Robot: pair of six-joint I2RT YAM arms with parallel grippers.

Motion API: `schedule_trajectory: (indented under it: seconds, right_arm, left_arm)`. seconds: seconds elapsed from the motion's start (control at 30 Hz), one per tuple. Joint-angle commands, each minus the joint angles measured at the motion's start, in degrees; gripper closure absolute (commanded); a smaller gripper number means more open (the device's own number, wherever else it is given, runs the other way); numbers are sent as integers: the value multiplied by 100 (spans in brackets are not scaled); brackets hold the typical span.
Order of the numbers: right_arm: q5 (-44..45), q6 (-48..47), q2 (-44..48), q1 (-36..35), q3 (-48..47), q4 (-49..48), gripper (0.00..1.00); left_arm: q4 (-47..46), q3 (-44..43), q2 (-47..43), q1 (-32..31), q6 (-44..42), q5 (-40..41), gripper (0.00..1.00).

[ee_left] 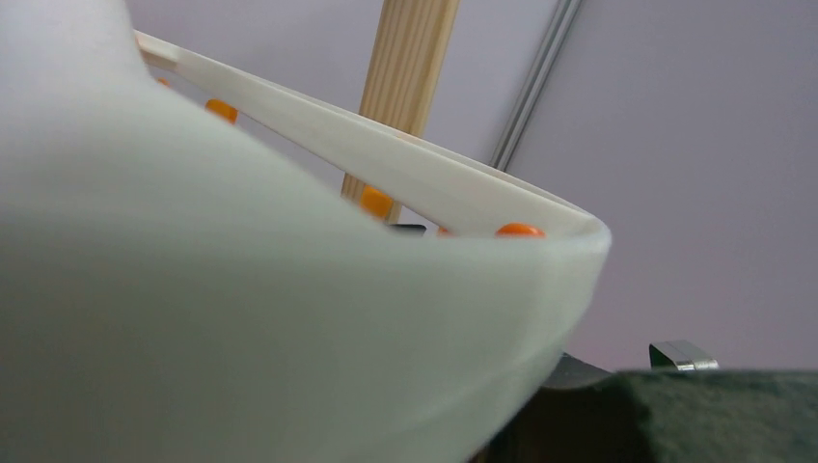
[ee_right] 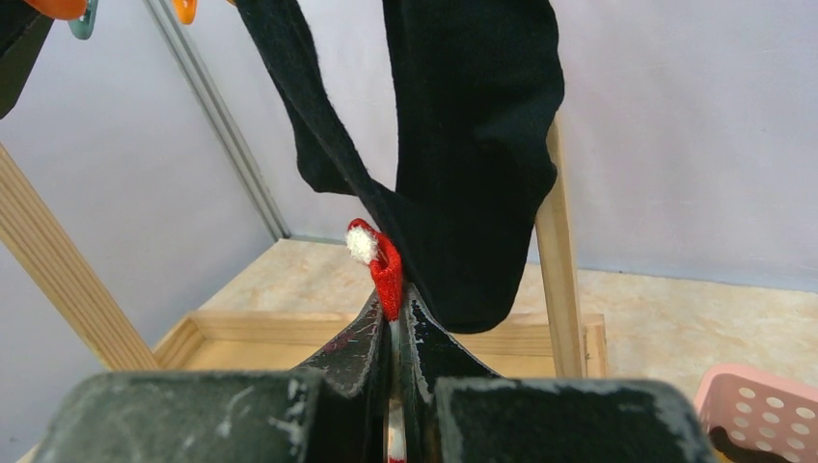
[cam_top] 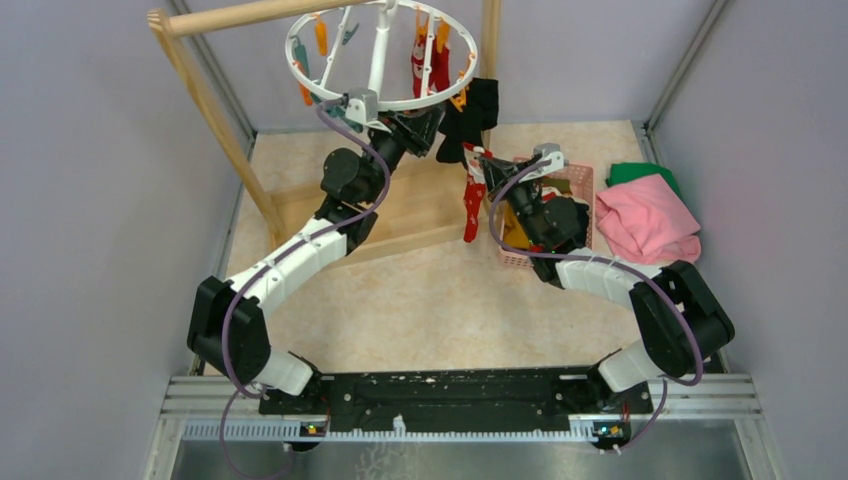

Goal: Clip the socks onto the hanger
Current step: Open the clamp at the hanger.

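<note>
The white ring hanger (cam_top: 300, 70) hangs from the wooden rack at the top. A red patterned sock (cam_top: 430, 62) and a black sock (cam_top: 478, 112) hang clipped to its right side. My right gripper (cam_top: 482, 160) is shut on a red-white sock (cam_top: 471, 205) that dangles below it. In the right wrist view the sock's red and white edge (ee_right: 379, 258) sticks out of my gripper (ee_right: 395, 294), just under the black sock (ee_right: 463, 145). My left gripper (cam_top: 428, 128) is under the ring's near edge. The blurred ring (ee_left: 289, 318) fills the left wrist view and hides part of the gripper.
The wooden rack (cam_top: 205, 100) has a sloped post on the left and a base frame (cam_top: 400, 215) on the table. A pink basket (cam_top: 575, 185) with more socks stands behind my right arm. Pink cloth (cam_top: 645, 222) and green cloth (cam_top: 640, 172) lie at the right.
</note>
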State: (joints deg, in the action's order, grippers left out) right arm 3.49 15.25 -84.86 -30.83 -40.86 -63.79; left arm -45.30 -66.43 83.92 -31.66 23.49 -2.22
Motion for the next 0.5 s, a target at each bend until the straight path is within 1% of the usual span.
schedule_trajectory:
  seconds: [0.0,0.13,0.23,0.3,0.47]
  right_arm:
    - [-58,92,177,77,6,-223,100]
    - [-56,93,173,77,-1,-222,100]
    - [-60,101,175,77,-1,-215,100]
    - [-67,101,176,77,-1,-218,100]
    - [-75,110,171,77,-10,-217,100]
  left_arm:
    - [-318,-120,-148,15,77,-5,62]
    - [-329,-83,-204,11,77,-31,66]
    - [-325,-49,-264,12,101,-42,65]
    - [-287,-45,-294,11,148,-5,61]
    - [-231,11,-417,11,165,43,42]
